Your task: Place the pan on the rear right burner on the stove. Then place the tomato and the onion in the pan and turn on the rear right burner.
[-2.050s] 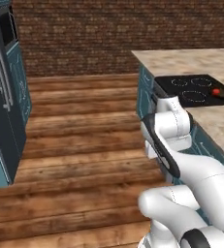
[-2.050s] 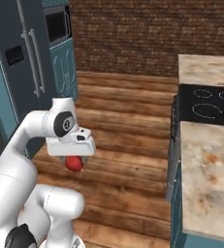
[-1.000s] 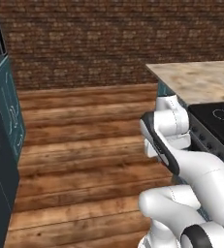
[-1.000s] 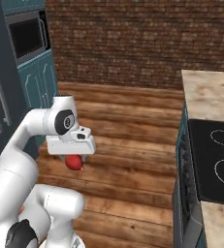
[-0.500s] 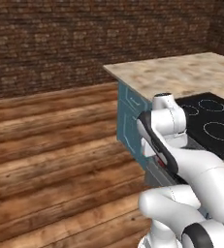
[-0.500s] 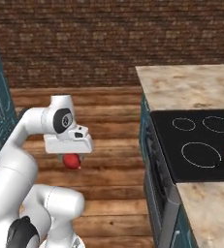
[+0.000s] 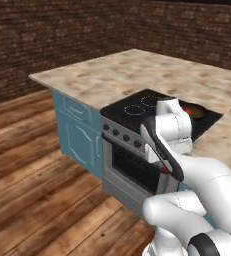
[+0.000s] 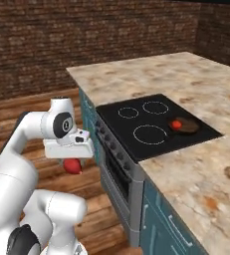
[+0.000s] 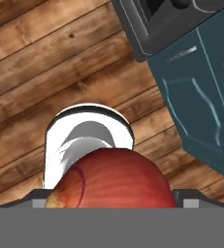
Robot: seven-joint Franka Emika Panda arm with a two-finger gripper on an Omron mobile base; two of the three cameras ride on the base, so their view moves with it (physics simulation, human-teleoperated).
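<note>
Now the gripper (image 8: 72, 160) clamps the onion (image 8: 72, 166) over the floor, which judging by this needs carrying to the pan (image 8: 187, 125) beside the tomato (image 8: 176, 124).

I am in a kitchen: a black glass stove (image 8: 151, 124) sits in teal cabinets (image 7: 79, 132) under a speckled stone counter (image 8: 151, 72), with brick walls (image 8: 61, 40) and wood floor (image 7: 32, 175).

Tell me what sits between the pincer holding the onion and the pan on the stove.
In the right base view, the pincer and onion hang over wood floor; between them and the pan lie the stove front and bare black cooktop.
</note>
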